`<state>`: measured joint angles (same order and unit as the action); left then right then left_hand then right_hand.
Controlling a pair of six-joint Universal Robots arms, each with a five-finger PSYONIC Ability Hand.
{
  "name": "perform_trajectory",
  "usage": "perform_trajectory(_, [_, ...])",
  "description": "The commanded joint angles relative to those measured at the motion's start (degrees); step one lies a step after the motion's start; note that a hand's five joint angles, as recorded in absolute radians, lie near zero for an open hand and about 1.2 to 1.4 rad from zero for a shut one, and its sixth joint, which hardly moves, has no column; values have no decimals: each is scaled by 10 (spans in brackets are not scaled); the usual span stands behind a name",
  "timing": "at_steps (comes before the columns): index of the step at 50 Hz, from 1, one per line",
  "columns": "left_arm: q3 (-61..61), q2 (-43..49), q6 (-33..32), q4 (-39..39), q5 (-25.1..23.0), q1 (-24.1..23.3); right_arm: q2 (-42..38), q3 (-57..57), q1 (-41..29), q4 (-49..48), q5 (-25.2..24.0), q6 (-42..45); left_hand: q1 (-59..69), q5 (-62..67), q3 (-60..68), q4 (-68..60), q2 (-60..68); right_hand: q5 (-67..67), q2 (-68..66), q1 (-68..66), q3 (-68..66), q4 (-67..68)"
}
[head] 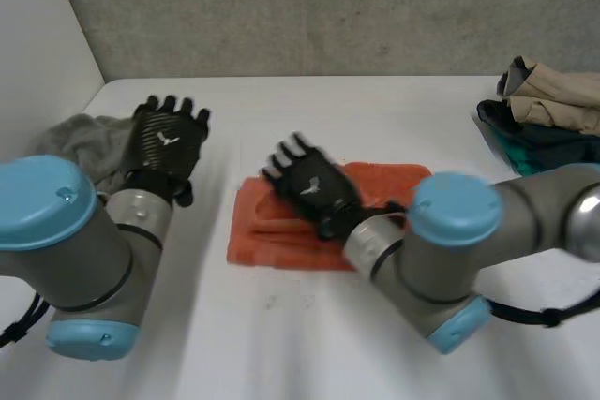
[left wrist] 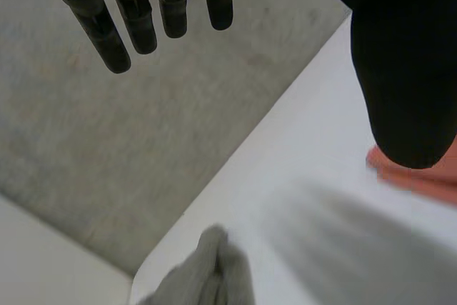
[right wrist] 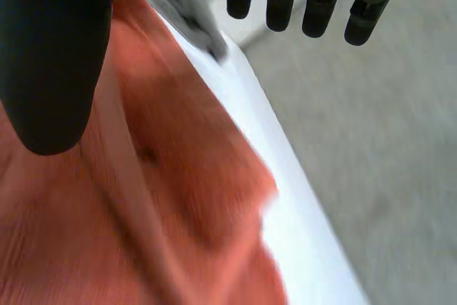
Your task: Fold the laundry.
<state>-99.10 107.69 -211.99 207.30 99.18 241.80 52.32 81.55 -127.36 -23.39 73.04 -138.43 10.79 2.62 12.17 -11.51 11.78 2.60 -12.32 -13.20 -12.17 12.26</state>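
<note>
Orange cloth (head: 272,236) folded, centre of counter (head: 375,110). Right hand (head: 309,185) over it, fingers straight, empty. Left hand (head: 169,138) likewise, left of frame, beside grey cloth (head: 80,138). Clothes pile (head: 553,100) right edge.

In front of me the orange cloth (head: 267,241) lies flat, folded into a rough rectangle with its layered edges showing. Well to its left sits a grey garment (head: 80,138), crumpled in a heap. Far to its right, beige clothes (head: 558,96) are piled on a teal piece (head: 530,147)
</note>
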Motion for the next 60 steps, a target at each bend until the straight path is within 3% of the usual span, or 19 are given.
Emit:
perform_trajectory(1, [52,31,11,-1,-26,-60,81,67,97,112,27,-159,-8,-26,-22,15,-18,-26,23,32,22,-23])
perform_trajectory(10, [157,140,50,-38,-67,-120,91,142,143,121,40,-142,-4,-22,-18,11,-14,-26,23,32,22,-23])
perform_trajectory(20, [251,247,50,-82,-67,-131,90,159,139,107,73,-140,-2,-21,-16,10,-12,-24,21,30,19,-20])
perform_trajectory(23, [284,279,47,-83,-61,-128,89,161,138,103,90,-138,4,-14,-10,3,-6,52,-55,-46,-56,55])
perform_trajectory(27, [327,303,47,-82,-10,-111,89,162,140,94,99,-138,36,18,22,-29,26,144,-147,-138,-149,148])
perform_trajectory(29, [336,304,45,-78,51,-89,89,163,141,90,103,-136,43,25,29,-36,33,165,-168,-159,-169,168])
perform_trajectory(33, [333,294,46,-78,131,-60,89,163,142,83,121,-126,62,43,48,-54,52,192,-195,-186,-196,195])
perform_trajectory(37, [301,278,46,-91,124,-65,89,163,142,83,150,-98,55,37,41,-48,45,197,-200,-191,-201,200])
perform_trajectory(41, [240,222,50,-98,103,-76,89,164,142,83,170,-71,46,28,33,-39,37,294,-297,-288,-299,298])
perform_trajectory(46, [182,159,54,-98,88,-90,88,163,145,84,175,-40,36,18,22,-29,26,674,-676,-668,-678,677])
perform_trajectory(55, [75,31,54,-95,87,-90,120,166,192,84,197,61,16,-2,2,-9,6,674,-677,-668,-678,677])
perform_trajectory(60, [39,-5,54,-91,87,-86,148,145,196,70,202,182,11,-7,-3,-4,1,674,-677,-668,-678,677])
